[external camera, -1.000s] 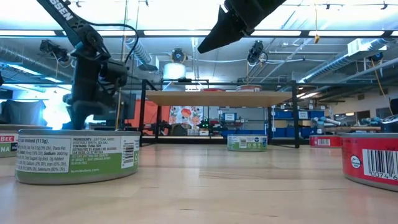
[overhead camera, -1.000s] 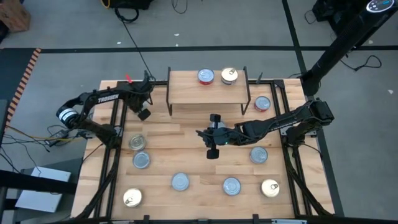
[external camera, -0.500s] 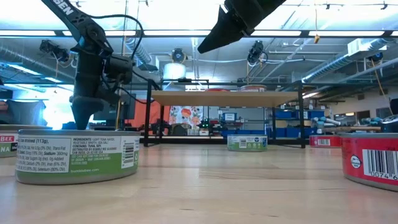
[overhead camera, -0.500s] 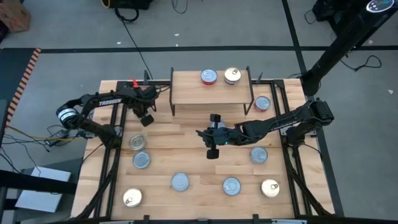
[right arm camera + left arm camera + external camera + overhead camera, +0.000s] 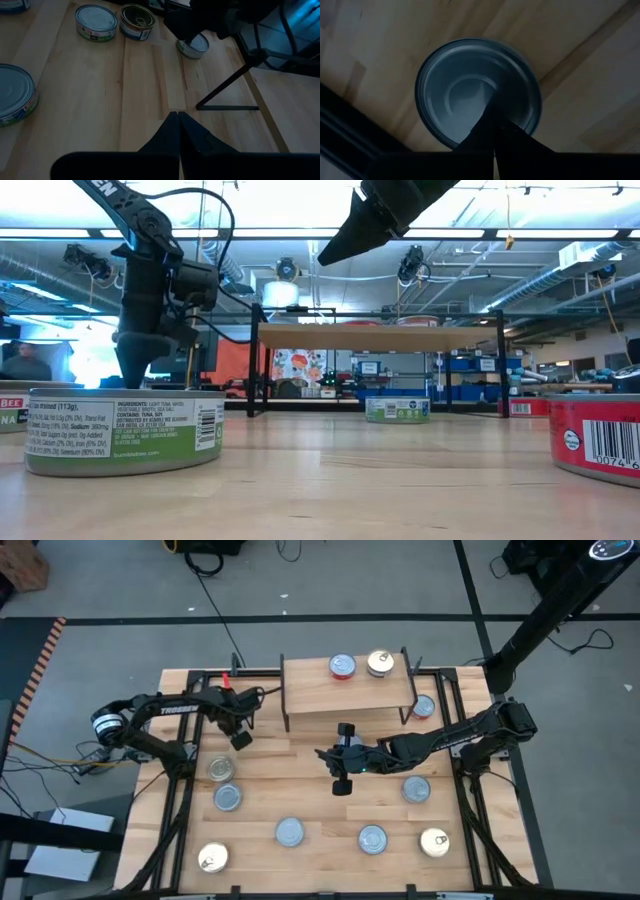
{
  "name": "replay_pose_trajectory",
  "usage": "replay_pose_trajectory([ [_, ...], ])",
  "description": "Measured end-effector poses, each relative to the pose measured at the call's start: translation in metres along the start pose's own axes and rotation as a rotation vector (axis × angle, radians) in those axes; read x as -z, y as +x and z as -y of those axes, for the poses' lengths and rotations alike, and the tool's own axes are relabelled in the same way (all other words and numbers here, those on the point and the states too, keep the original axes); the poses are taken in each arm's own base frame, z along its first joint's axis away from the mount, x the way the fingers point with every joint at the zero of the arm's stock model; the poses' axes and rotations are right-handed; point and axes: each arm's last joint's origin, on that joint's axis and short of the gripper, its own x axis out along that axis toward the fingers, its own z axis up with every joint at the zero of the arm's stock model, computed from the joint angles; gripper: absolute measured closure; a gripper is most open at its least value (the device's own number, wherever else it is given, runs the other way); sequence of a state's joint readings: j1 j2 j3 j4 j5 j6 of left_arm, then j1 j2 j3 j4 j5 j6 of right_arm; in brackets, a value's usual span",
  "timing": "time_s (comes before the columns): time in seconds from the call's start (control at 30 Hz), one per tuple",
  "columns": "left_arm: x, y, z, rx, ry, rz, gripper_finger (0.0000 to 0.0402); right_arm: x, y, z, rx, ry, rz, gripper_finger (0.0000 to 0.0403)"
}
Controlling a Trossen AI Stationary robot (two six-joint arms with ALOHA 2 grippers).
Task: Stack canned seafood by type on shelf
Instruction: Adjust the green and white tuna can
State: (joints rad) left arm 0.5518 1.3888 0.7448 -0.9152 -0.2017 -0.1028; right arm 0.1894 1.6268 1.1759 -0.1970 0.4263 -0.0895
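Only 2 tins, a red-label (image 5: pixel 342 665) & a gold-top (image 5: pixel 379 662), sit on the shelf (image 5: pixel 310 695) at the bench's (image 5: pixel 300 785) far side w/ the rest on the bench; left gripper (image 5: pixel 240 737), jaws closed & empty, over a silver tin (image 5: pixel 477 92), right gripper (image 5: pixel 340 768) closed mid-bench.

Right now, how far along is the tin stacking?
Done: a red-labelled tin and a gold-topped tin sit side by side on the shelf; nothing is stacked yet. In hand: nothing held. The left gripper, shut, hangs over a silver tin near the shelf's left legs; the right gripper, shut, hovers mid-table. Left: at least eight tins on the tabletop.
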Motion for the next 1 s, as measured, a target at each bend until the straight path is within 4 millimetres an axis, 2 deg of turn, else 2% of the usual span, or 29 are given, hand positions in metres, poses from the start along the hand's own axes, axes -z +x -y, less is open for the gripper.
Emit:
replay_pose_trajectory([
  [0.47, 0.002, 0.003, -0.011, -0.076, -0.122, -0.023, 0.04, 0.0, 0.0, 0.0, 0.0, 0.005, 0.0, 0.04],
  [1.0, 0.001, 0.0, -0.001, 0.033, 0.027, -0.011, 0.04, 0.0, 0.0, 0.0, -0.001, 0.001, -0.002, 0.04],
])
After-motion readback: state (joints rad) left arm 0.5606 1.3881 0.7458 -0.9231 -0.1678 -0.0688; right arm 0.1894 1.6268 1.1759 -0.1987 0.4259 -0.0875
